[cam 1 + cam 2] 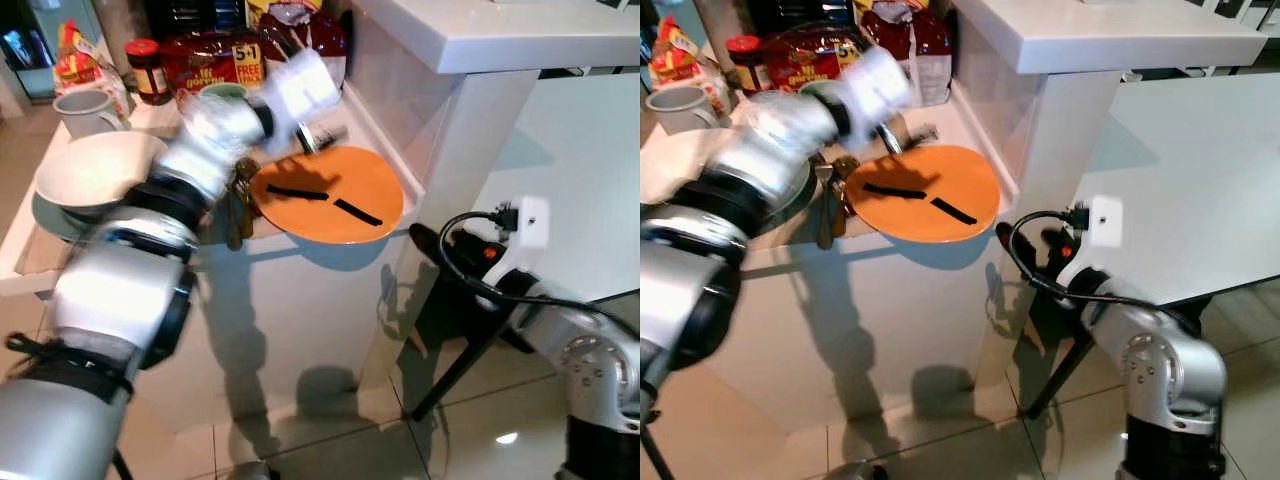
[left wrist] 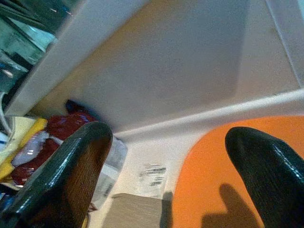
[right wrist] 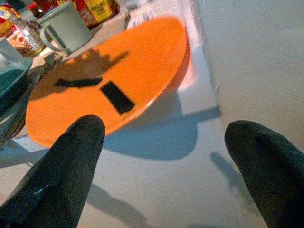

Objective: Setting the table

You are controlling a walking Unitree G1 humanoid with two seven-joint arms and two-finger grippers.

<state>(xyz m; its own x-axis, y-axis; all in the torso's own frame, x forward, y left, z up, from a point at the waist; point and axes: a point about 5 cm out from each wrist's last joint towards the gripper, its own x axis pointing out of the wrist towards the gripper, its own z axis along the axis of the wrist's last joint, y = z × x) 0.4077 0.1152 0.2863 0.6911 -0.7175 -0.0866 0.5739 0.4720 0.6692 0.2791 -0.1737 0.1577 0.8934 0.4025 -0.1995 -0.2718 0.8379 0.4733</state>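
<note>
Left gripper (image 1: 317,108) hangs wide open right over the orange plate (image 1: 370,180) at the tabletop's (image 1: 395,150) front edge; right gripper (image 3: 166,156), also wide, waits lower, farther off.

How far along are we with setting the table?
Partly: a bowl, cutlery and mugs already stand on the counter; the grey dining table shows bare top. In hand: the left gripper, jaws open, hovers over the round orange plate on the white counter shelf. The right gripper waits open nearby. Left: grasp and carry it over.
</note>
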